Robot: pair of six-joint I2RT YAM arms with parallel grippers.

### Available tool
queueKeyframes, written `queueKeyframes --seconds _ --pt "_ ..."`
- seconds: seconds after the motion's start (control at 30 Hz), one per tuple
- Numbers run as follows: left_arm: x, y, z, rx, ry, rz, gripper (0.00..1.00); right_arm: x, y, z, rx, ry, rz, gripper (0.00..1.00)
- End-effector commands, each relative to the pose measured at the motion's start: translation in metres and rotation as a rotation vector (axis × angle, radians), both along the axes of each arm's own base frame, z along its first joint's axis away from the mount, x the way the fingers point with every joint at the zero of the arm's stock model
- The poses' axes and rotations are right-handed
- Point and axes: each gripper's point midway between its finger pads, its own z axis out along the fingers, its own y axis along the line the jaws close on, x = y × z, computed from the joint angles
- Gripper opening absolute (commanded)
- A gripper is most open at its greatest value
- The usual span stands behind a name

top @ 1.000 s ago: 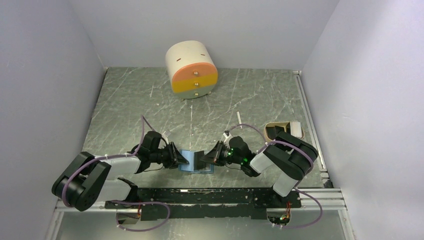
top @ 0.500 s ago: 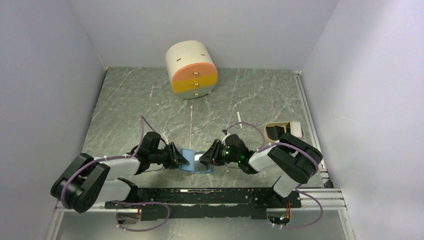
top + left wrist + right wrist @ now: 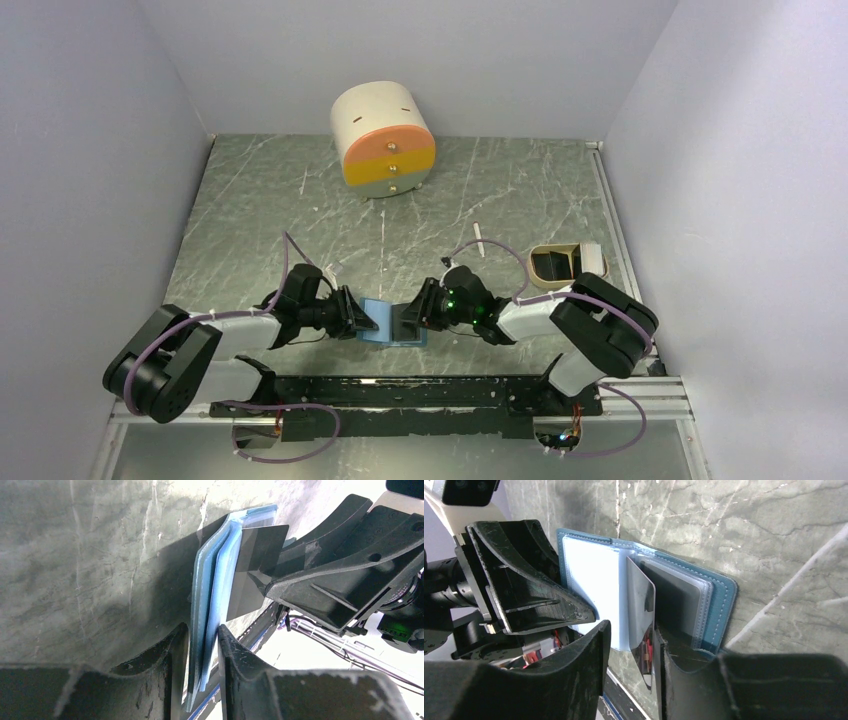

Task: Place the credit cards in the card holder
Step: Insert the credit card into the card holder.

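Left pincer (image 3: 202, 636) tight on card holder (image 3: 219, 572), right pincer (image 3: 631, 641) still closing on credit card (image 3: 642, 605), plain only from the wrists.

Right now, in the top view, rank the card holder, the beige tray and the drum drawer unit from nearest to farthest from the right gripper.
1. card holder, directly beside the right gripper, front centre.
2. beige tray, off to the right side.
3. drum drawer unit, far back, near centre.
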Motion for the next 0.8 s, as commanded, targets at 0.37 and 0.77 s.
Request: queueKeyframes --seconds 0.37,0.77 --pt "0.006 0.004 0.022 0.019 -0.082 -0.004 0.40 -0.008 -0.018 -0.026 -0.105 0.005 0.006 0.04" --pt "0.011 0.015 0.020 0.079 -0.089 0.040 0.35 -0.008 -0.026 -0.035 -0.150 -0.001 0.007 0.00"
